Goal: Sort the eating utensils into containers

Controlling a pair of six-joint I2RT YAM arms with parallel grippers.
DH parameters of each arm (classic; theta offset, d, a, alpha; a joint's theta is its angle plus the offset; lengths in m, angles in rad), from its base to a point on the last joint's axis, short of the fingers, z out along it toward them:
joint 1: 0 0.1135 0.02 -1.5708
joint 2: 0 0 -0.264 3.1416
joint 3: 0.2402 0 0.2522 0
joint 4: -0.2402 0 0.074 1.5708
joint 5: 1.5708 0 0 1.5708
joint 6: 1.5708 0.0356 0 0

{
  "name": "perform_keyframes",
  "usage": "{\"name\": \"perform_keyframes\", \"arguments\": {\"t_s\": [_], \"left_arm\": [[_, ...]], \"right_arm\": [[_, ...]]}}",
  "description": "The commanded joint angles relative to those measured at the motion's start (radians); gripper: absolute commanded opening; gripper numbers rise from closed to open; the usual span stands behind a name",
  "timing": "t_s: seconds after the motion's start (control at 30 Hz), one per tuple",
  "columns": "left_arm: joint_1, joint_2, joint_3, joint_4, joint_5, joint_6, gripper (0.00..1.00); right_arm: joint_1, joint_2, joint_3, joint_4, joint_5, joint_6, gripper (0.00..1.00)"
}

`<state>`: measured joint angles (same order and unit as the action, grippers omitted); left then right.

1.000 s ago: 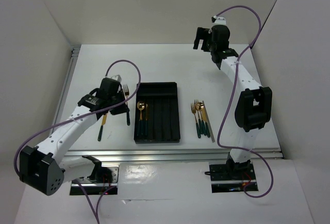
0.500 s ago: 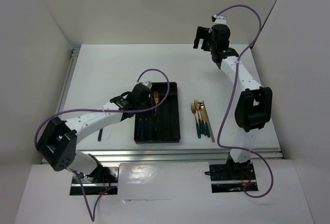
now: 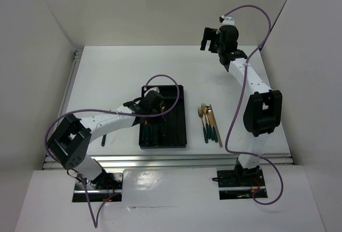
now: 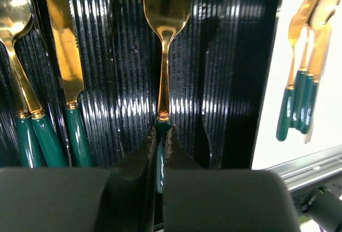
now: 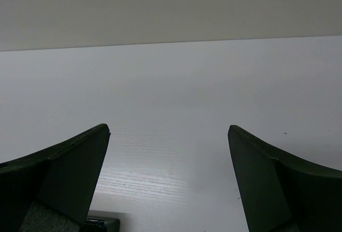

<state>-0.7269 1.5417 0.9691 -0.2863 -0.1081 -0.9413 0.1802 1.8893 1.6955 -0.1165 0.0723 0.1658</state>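
The left gripper [image 4: 160,154] pinches the green handle of a gold fork [image 4: 163,61] over the ribbed black tray [image 4: 235,71], where a knife [image 4: 63,55] and a spoon [image 4: 13,13] lie alongside, with more utensils [image 4: 302,87] outside it on the white table [image 4: 320,136].

The fork [image 4: 164,55] in my black left fingers [image 4: 133,189] has a bright gold head and a dark green handle, the same as the knife [image 4: 64,55] and spoon [image 4: 13,7]. The tray [image 4: 230,71] is glossy black with fine ribs. My right fingers [image 5: 59,173] are dark against the plain white table [image 5: 171,93]
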Motion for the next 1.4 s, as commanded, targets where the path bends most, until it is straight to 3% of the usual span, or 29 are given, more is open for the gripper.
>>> {"name": "perform_keyframes", "arguments": {"t_s": [0.0, 0.37, 0.8, 1.0, 1.37], "left_arm": [[-0.014, 0.023, 0.033, -0.002, -0.038, -0.028, 0.0], [-0.014, 0.15, 0.102, -0.053, -0.025, 0.018, 0.0], [-0.014, 0.181, 0.154, -0.125, -0.041, 0.027, 0.0], [-0.034, 0.204, 0.2, -0.174, -0.042, 0.059, 0.16], [-0.045, 0.195, 0.227, -0.229, -0.093, 0.039, 0.25]], "right_arm": [[-0.002, -0.012, 0.03, 0.018, 0.009, -0.006, 1.0], [-0.002, -0.012, 0.03, 0.018, 0.009, -0.006, 1.0], [-0.002, -0.012, 0.03, 0.018, 0.009, -0.006, 1.0], [-0.002, -0.012, 0.03, 0.018, 0.009, -0.006, 1.0], [-0.002, -0.012, 0.03, 0.018, 0.0, -0.006, 1.0]]}}
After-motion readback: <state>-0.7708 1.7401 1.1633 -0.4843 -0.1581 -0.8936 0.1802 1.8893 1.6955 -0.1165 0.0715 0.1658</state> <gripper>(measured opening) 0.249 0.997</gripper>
